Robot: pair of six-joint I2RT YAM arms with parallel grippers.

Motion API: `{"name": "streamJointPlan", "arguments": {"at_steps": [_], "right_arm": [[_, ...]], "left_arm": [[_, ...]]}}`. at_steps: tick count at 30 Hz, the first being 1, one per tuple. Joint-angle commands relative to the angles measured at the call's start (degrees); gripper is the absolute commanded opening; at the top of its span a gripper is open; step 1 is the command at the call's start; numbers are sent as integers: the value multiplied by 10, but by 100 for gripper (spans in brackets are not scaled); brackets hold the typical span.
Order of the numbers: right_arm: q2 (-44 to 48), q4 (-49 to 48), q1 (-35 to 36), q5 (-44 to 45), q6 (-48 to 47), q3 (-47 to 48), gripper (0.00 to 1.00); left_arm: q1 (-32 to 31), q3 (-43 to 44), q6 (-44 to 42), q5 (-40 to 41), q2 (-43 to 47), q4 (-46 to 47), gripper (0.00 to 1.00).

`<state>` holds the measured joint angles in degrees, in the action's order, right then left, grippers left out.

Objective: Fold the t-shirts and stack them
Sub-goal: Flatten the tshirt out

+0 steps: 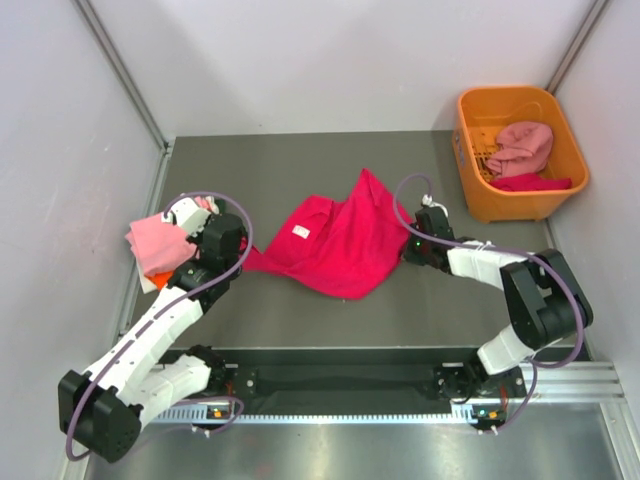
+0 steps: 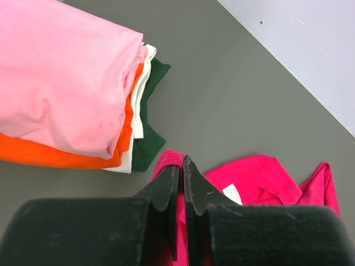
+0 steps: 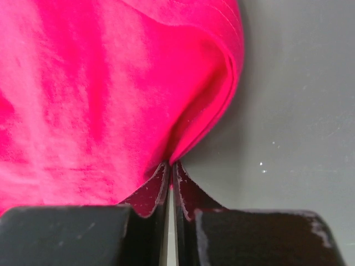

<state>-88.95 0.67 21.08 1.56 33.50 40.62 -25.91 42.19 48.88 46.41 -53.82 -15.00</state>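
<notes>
The crimson shirt (image 1: pixel 340 240) is found crumpled at the centre of the table (image 1: pixel 300 160), label up, not yet spread flat. The left gripper (image 2: pixel 181 166) is closed on the shirt's 9 o'clock corner. The right gripper (image 3: pixel 169 166) is closed on a doubled fold at its 3 o'clock edge. That fold is held only at the fingertips, so a slip is judged likely if the cloth is pulled taut or lifted sharply. Two layers appear to be pinched there, so an uneven spread is to be expected. The stack (image 2: pixel 66 83), at 9 o'clock on the table, lies just beside the left gripper and could be dragged or toppled by any swing toward it. Further shirts are seen in the basket (image 1: pixel 470 130) at 2 o'clock, well apart, and no hazard is noted there.
</notes>
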Motion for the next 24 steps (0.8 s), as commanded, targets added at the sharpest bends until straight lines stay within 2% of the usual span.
{"name": "streamJointPlan", "arguments": {"at_steps": [1,3,4,6,9,13,15,18,24], "right_arm": [[7,8,-4,4,-2,11,0],[25,27,-4,20,-14,12,0],[72,86,-4,39,-39,14,0],[88,102,-4,45,-55,10,0],[155,183,-5,48,-84,3,0],[250,266,-43,-3,-110,-2,0],[262,271,-53,-14,-111,13,0],[239,285,-76,-4,-104,77,0],[60,283,-93,-32,-118,229,0]], "left_arm": [[3,8,-5,16,4,18,0],[2,15,-2,15,0,9,0],[3,21,8,24,1,-12,0],[3,26,20,30,3,-23,0],[3,33,30,36,14,-51,0],[3,35,26,26,31,-58,0],[3,41,24,28,28,-57,0],[3,59,21,32,11,-60,0],[7,102,8,32,-62,-34,0]]}}
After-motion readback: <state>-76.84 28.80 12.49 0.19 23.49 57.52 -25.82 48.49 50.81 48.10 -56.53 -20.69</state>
